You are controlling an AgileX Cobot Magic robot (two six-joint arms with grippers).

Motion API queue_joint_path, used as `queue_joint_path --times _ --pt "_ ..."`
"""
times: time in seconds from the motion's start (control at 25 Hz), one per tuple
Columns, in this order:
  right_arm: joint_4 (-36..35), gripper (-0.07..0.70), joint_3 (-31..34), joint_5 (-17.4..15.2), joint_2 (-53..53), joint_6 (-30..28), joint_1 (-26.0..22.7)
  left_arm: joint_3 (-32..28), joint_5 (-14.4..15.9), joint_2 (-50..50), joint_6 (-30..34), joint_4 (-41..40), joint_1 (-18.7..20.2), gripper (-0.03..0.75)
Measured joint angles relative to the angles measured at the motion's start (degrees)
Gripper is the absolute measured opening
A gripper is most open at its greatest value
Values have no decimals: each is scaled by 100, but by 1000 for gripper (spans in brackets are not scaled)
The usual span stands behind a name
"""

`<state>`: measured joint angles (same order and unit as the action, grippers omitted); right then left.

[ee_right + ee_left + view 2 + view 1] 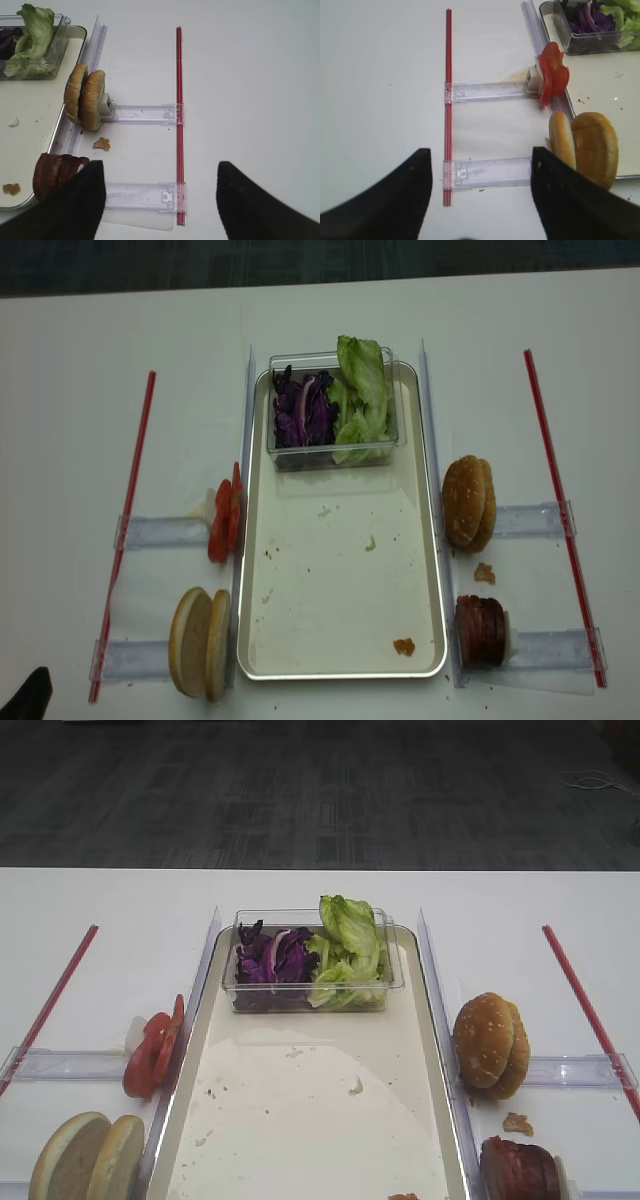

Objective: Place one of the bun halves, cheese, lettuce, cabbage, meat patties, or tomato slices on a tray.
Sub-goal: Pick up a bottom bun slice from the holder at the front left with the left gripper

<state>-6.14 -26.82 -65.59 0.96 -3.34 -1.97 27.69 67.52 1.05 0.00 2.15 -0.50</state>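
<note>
From my remote station I count one tray lying lengthwise on the white counter, its bottom bare but for crumbs. One clear tub sits at the tray's far end, holding the cabbage on one side and the lettuce on the other.

Ahead of my left fingers, which stand wide apart and hold nothing, two bun halves stand on edge just off their right tip, against the tray's rim. Beyond them stands one cluster of tomato slices; I make out about three, though the overlap leaves me unsure.

My right fingers are also spread wide and empty. Just at their left tip stands a stack of meat patties, number unclear, and further ahead two browner seeded buns stand on edge. Two red rods flank the layout, one each side, with four clear rails crossing to them.

No writing or brand is legible anywhere.
</note>
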Motion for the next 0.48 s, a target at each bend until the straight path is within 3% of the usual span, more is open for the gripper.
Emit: queue_joint_path --times 0.48 --pt "9 493 0 -22 0 0 0 0 0 0 0 0 0 412"
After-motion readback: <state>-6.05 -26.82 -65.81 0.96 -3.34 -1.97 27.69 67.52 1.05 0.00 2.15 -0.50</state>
